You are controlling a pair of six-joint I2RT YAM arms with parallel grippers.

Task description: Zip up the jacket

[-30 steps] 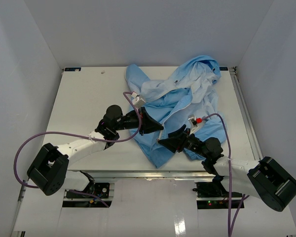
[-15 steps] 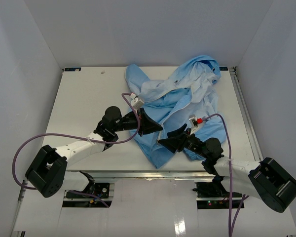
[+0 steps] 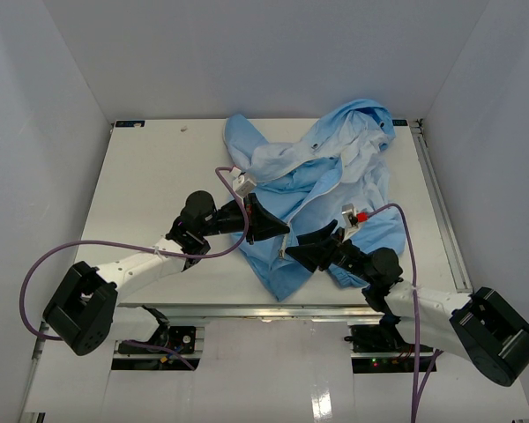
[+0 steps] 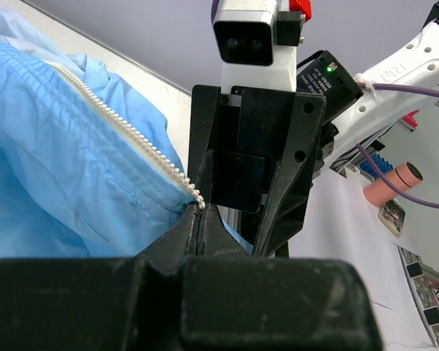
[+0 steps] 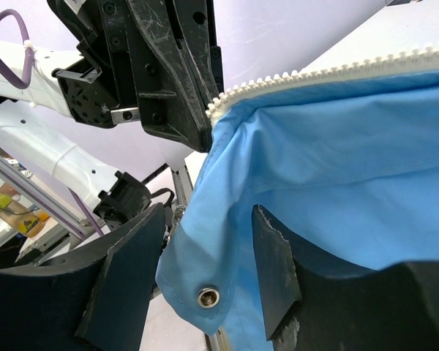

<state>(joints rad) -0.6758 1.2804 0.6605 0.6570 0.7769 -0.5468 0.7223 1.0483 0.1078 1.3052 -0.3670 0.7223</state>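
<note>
A light blue thin fabric hooded jacket (image 3: 331, 181) is seen crumpled on the white flat surface (image 3: 150, 176). It is spread from the upper centre of the overhead frame down to the lower centre, mostly right of the middle (paler, whitish lining is shown in the upper folds). Its lower corner is flanked on both sides: the black fingers of the left arm (image 3: 269, 222) are set at it from the left and the black fingers of the right arm (image 3: 310, 254) from the lower right, with the two sets of tips close together.

In the left wrist view, the left fingers (image 4: 223, 235) are clenched together on the very end of the pale toothed zipper strip (image 4: 121, 124). The strip is run from the upper left down to the centre along the jacket (image 4: 51, 168) edge.

In the right wrist view, the right fingers (image 5: 128, 270) are held apart, released, with a hanging fold of the jacket (image 5: 336, 168) hem lying in the gap between them. Whether either finger is touched by the cloth cannot be told. A small round metal eyelet (image 5: 207, 296) is shown at the hem's lowest corner, bottom centre. The zipper strip (image 5: 329, 69) is stretched from the upper right to its pinched end at upper centre, where the left fingers (image 5: 172, 88) are closed on it.
</note>
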